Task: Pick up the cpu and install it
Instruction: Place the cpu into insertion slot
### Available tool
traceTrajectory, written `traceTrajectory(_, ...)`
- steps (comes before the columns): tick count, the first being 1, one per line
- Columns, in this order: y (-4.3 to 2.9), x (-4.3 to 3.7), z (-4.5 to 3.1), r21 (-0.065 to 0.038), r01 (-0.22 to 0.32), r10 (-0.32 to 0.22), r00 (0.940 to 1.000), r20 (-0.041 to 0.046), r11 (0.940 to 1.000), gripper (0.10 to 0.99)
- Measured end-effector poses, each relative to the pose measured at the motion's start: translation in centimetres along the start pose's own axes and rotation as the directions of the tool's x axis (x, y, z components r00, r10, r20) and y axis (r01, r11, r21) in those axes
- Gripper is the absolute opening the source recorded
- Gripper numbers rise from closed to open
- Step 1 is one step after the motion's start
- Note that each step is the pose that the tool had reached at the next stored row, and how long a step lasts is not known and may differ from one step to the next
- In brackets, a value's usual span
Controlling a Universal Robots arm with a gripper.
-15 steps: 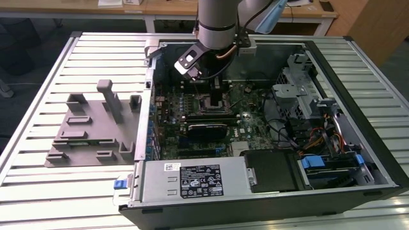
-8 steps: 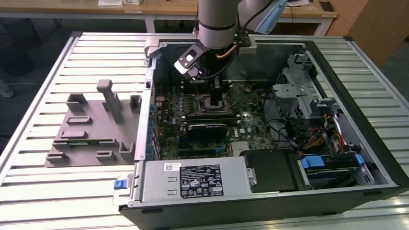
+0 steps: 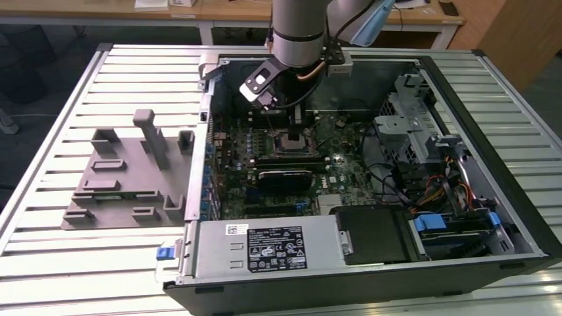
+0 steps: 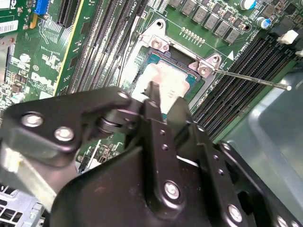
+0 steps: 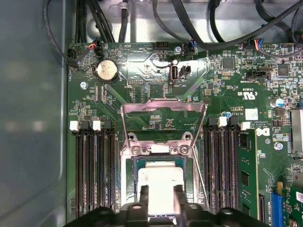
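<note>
1. Over the motherboard (image 3: 333, 178) inside the open computer case (image 3: 351, 293), the gripper (image 3: 297, 128) hangs at twelve o'clock of the board in the exterior view.
2. One cpu (image 5: 160, 177) lies in the socket (image 5: 124, 189) in the first wrist view, its silver top bright. The socket's single metal load plate (image 5: 163, 106) stands raised, and two screws (image 5: 136, 150) sit side by side where it meets the socket.
3. The jaws are released. Two black fingers (image 5: 144, 203) stand apart just above the cpu, whose top shows through the gap. Whether they touch it I cannot tell.
4. Writing: white print and small marks dot the green board. The power supply (image 3: 220, 263), at six o'clock of the board, carries two labels, one large dark label (image 3: 276, 249) and one small white label (image 3: 237, 228).
5. One coin cell (image 5: 106, 71) sits on the board. One grey fixture (image 3: 123, 191) lies at nine o'clock of the case on the slatted table (image 3: 52, 276).
</note>
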State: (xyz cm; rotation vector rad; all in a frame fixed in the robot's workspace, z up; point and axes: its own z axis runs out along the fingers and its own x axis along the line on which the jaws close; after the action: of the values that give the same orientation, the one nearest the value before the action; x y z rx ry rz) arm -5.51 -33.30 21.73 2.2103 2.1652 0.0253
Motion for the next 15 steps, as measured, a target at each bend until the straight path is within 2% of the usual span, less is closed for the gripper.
traceTrajectory(2, 0.0, 0.0, 0.0, 0.0, 0.0, 0.0, 1.0, 0.0, 1.0, 0.243)
traceTrajectory(3, 0.0, 0.0, -0.01, 0.0, 0.0, 0.0, 1.0, 0.0, 1.0, 0.243)
traceTrajectory(5, 0.0, 0.0, -0.01, 0.0, 0.0, 0.0, 1.0, 0.0, 1.0, 0.125)
traceTrajectory(12, 0.01, 0.0, -0.02, 0.0, 0.0, 0.0, 1.0, 0.0, 1.0, 0.106)
traceTrajectory(15, 0.29, -0.01, -0.02, 0.0, 0.0, 0.0, 1.0, 0.0001, 1.0, 0.106)
